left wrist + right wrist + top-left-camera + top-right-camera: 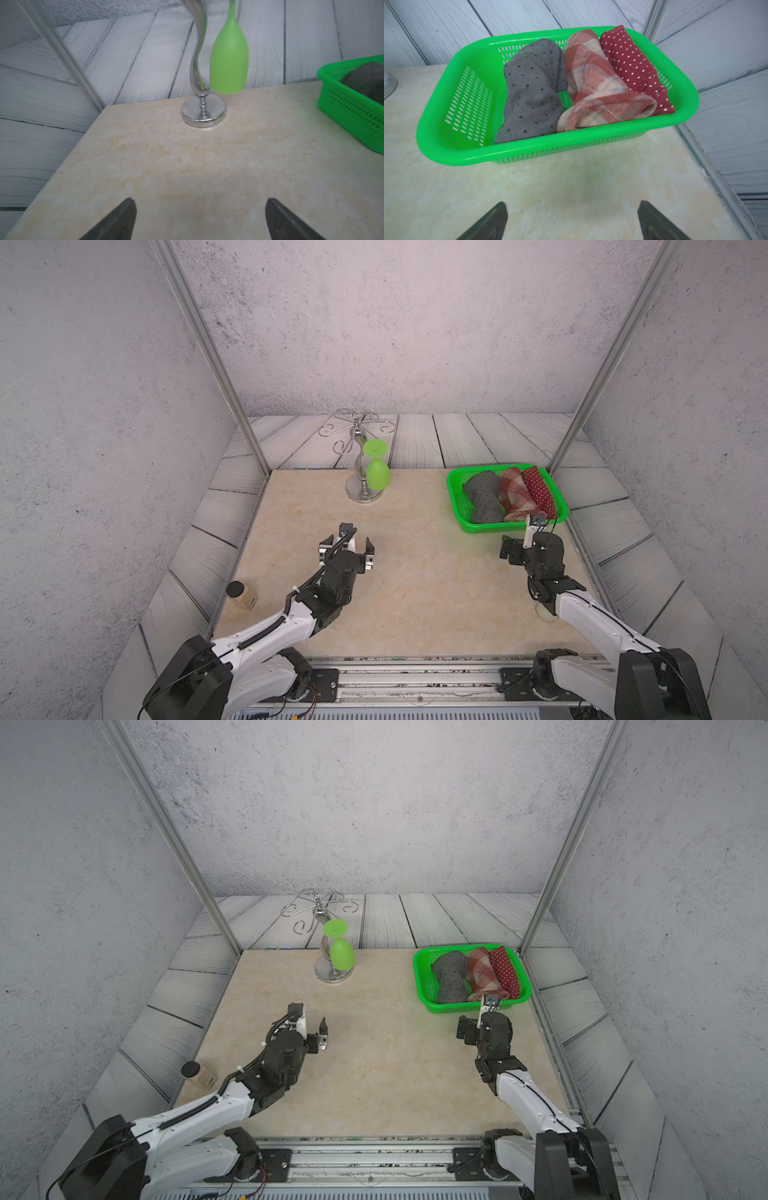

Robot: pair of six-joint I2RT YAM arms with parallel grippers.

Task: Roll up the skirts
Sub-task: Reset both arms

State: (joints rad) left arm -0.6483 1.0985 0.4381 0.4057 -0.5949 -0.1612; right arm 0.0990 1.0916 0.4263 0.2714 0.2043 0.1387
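Three rolled skirts lie side by side in a green basket [455, 497] at the table's back right: a grey dotted skirt [482, 497], a red-brown plaid skirt [515, 493] and a dark red white-dotted skirt [539, 491]. The right wrist view shows the grey [531, 91], plaid [593, 83] and red [631, 66] rolls clearly. My right gripper [528, 541] hovers just in front of the basket, open and empty [572, 203]. Near the table's middle, left of centre, my left gripper [347, 543] is open over bare tabletop [200, 200].
A chrome stand [363, 491] holds a green goblet [377, 472] upside down at the back centre. A small bottle with a black cap [241, 595] lies at the table's left edge. Metal frame posts rise at both back corners.
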